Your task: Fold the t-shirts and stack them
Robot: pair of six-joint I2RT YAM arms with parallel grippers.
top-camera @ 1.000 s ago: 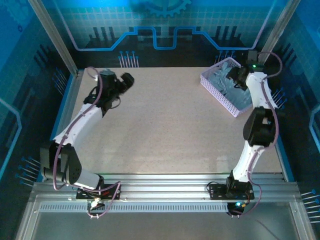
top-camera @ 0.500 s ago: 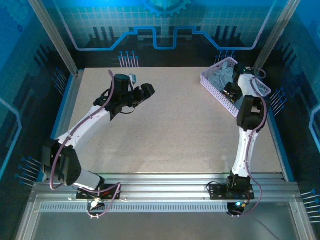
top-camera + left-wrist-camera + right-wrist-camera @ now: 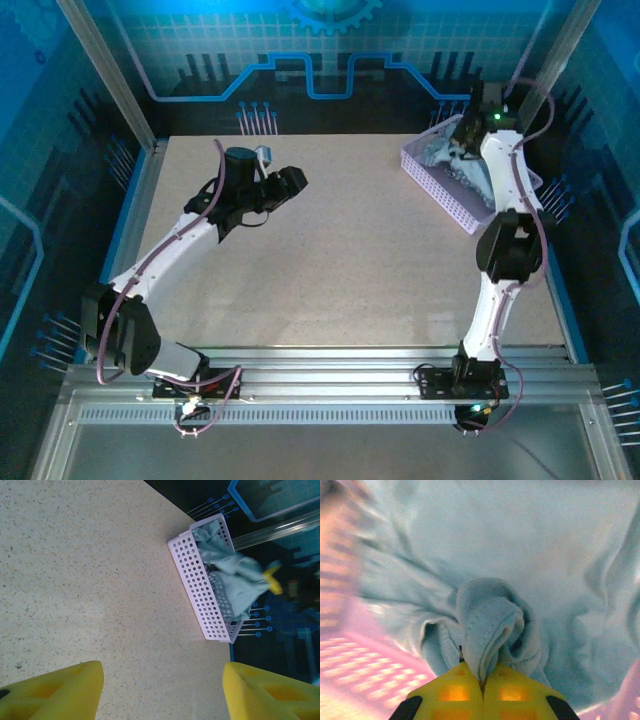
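The right gripper is clenched on a bunched fold of a pale grey-blue t-shirt. The cloth rises from the lavender basket, where more of the same fabric lies, at the far right corner of the table. The left gripper hovers over bare tabletop well apart from the basket, jaws spread wide and holding nothing.

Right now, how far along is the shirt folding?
Done: nothing folded or stacked yet. In hand: the right gripper is shut on a bunched t-shirt at the basket. Left: pulling it out, folding, stacking; the left gripper hangs open over the table.
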